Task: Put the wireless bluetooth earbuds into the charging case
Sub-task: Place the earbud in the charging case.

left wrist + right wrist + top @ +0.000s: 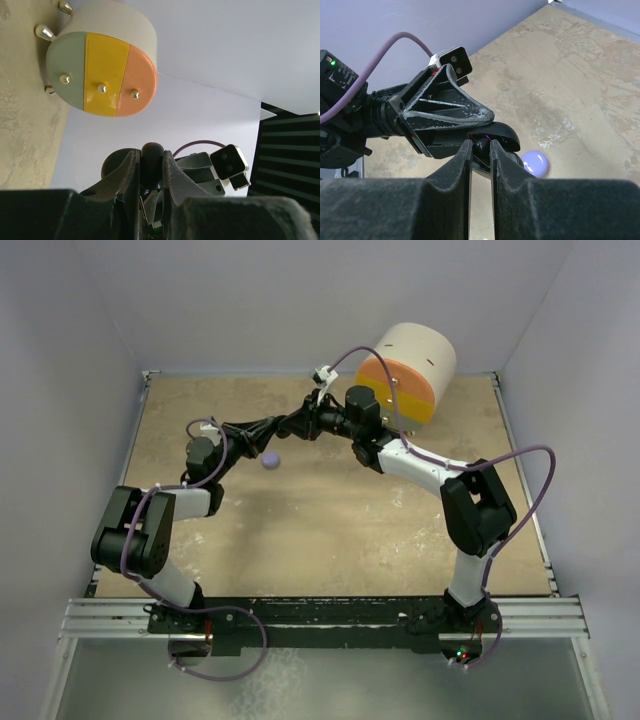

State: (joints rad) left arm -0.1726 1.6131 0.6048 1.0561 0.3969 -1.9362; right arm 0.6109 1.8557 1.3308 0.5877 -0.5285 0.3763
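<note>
- Ahead of the right gripper [480, 145] and its black earbud [481, 148], the left gripper [150, 156] with its black case [501, 134] blocks passage.
- Below both, a lavender puck [535, 164] on open table [350, 530].
- Beyond left gripper: three-coloured drum [102, 75].

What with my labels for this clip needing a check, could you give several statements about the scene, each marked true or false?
1. The lavender piece lies on the table. True.
2. The right tool holds the lavender piece. False: it pinches a black piece.
3. The left tool stands wide open. False: it is shut on the black piece too.
4. The round drum has a face with green, yellow and peach bands. True.
</note>
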